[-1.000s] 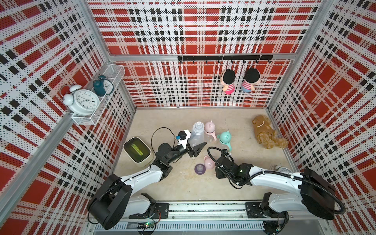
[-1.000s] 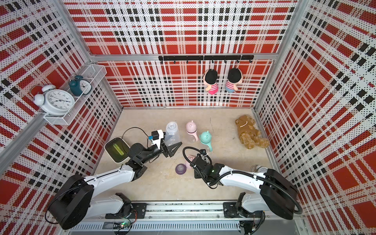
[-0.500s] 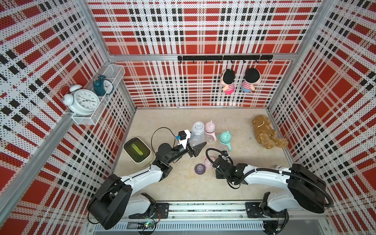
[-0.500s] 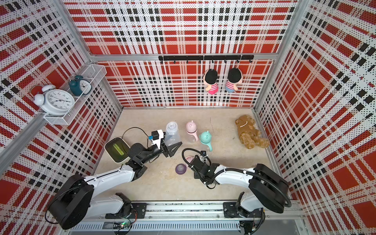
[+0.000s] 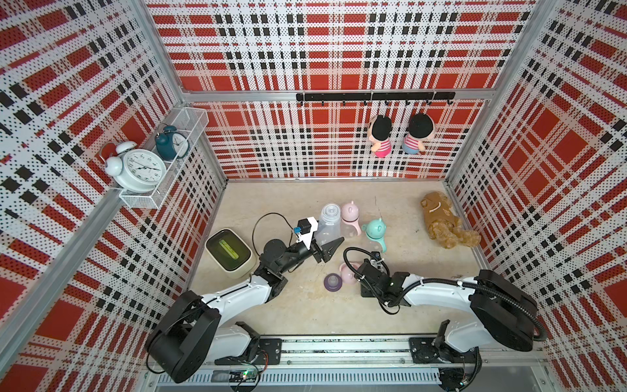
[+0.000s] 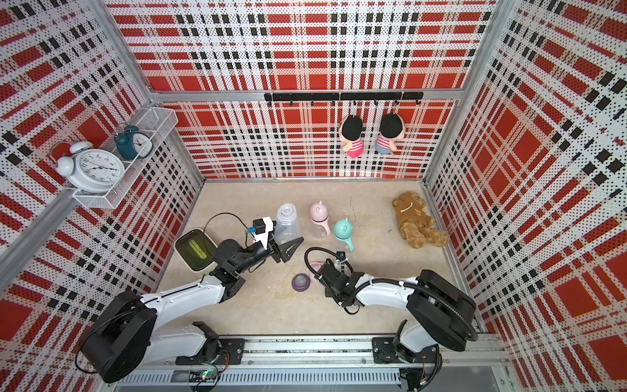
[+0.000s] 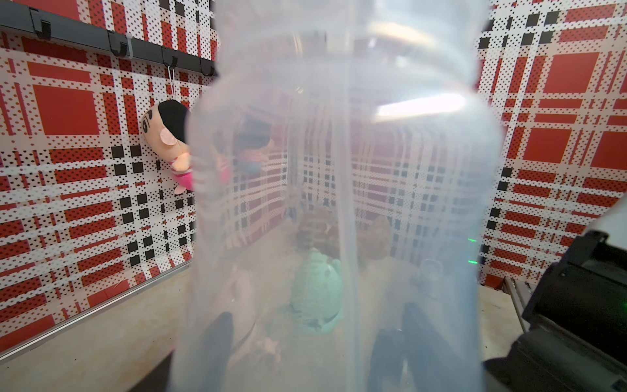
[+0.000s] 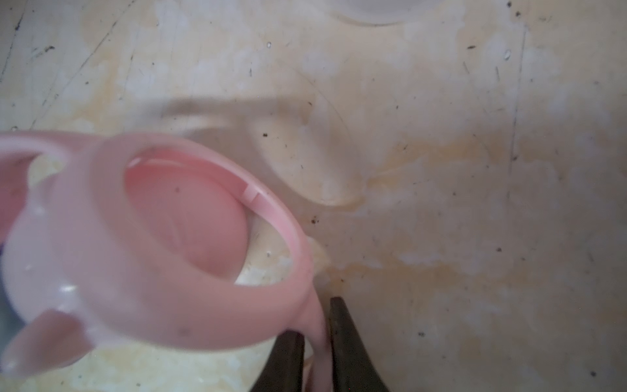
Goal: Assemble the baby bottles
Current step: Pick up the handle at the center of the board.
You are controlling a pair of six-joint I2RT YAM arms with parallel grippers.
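Left arm stretches forward, left gripper [image 5: 328, 245] clamped round the upright bottle [image 5: 329, 224]; right arm lies low, right gripper [image 8: 317, 317] pinching the pink ring [image 8: 163, 315].

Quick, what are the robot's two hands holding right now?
Left gripper: closed on the clear bottle.
Right gripper: closed on the pink handle ring.
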